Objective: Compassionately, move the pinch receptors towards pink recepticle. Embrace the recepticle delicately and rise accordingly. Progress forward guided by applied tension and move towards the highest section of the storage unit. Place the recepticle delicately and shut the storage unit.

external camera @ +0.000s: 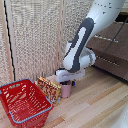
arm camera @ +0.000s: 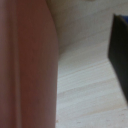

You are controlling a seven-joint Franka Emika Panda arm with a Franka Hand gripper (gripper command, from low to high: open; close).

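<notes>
Your gripper [external camera: 66, 81] sits directly over the pink cup [external camera: 66, 90], which stands upright on the wooden floor [external camera: 95, 102] just beside the patterned box [external camera: 49, 88], so the approach line is straight down its vertical axis. The wrist view fills with pink wall [arm camera: 25, 65] and one dark finger [arm camera: 120, 50] apart from it (jaws look spread, not pinching). Only the exterior view shows the dresser [external camera: 112, 52], toward its right.

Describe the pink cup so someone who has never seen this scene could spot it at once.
Start at the red basket on the wooden floor, toward the exterior view's left. Just beside it, toward the exterior view's right, stands a patterned box, then the pink cup, directly under the white arm's pincer. It is the only small, plain, pale pink cylinder; its neighbours are a wire-style basket and a printed box.
</notes>
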